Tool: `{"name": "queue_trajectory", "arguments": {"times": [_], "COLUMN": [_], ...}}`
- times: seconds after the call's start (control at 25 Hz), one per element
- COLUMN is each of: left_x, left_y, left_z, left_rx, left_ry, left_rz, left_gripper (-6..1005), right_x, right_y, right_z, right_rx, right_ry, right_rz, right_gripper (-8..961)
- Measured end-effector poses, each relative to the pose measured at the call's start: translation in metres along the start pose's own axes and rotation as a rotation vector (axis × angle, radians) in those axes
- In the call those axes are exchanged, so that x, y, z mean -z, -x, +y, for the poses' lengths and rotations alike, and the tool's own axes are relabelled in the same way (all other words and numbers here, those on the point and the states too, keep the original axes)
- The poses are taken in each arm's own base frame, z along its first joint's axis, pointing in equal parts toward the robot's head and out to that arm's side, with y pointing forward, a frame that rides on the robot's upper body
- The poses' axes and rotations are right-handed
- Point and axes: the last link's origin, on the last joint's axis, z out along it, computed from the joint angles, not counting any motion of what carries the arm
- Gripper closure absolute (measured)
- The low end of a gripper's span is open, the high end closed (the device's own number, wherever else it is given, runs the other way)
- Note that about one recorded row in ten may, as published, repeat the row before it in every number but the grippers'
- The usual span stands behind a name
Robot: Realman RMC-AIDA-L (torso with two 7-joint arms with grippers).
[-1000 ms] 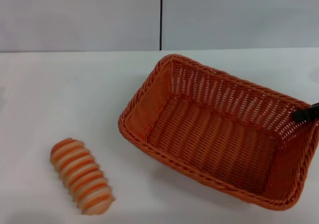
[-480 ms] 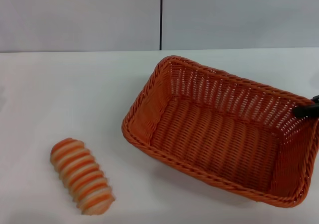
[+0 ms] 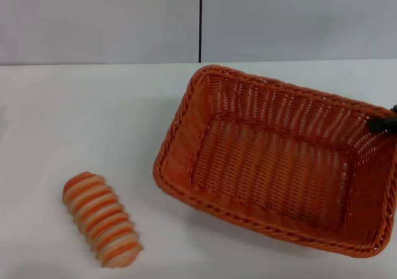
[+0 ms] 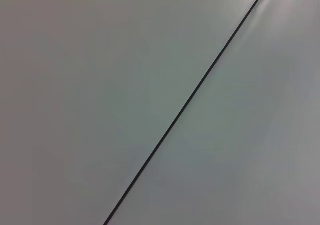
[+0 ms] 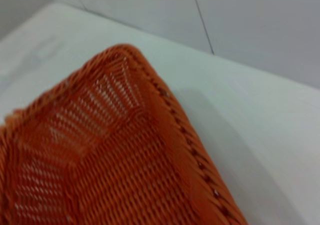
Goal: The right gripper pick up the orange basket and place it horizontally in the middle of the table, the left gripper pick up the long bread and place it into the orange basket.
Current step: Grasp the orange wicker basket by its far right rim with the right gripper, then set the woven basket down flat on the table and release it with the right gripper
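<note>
White desk (image 3: 74,118), grey wall behind | orange basket (image 3: 273,167) skewed, right of centre | right gripper (image 3: 381,124) at its far-right rim, jaws' state unclear | long bread (image 3: 102,228) front-left, untouched

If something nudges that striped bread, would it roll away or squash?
The bread is rounded and lies loose on the table, so a sideways nudge would probably roll it. Its even ridges look like moulded plastic, so it is likely light and firm. The ridges may help a hand grip it.

Head camera looks down on the orange basket (image 3: 273,167); right wrist views it close.
</note>
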Motion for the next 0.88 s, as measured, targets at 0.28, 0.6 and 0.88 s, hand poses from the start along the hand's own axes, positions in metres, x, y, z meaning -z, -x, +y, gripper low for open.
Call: {"name": "queue_trajectory", "arguments": {"times": [0.28,0.6,0.88], "left_x": [-0.003,-0.004,-0.004], "left_y": [0.001,0.001,0.001], "left_z": [0.000,-0.001,-0.001], "left_rx": [0.002,0.000,-0.002], "left_ry": [0.005,0.001,0.000], "left_rz": [0.000,-0.003,-0.003], "left_gripper": [182,184,186], "right_x": [0.019,0.036,0.042], "right_y": [0.009,0.018,0.026], "right_z": [0.012,0.027,0.036], "right_rx": [0.052,0.111,0.156], "right_ry": [0.065,0.135,0.195], "right_rz": [-0.132,-0.209,-0.242], "right_gripper": [777,774,768]}}
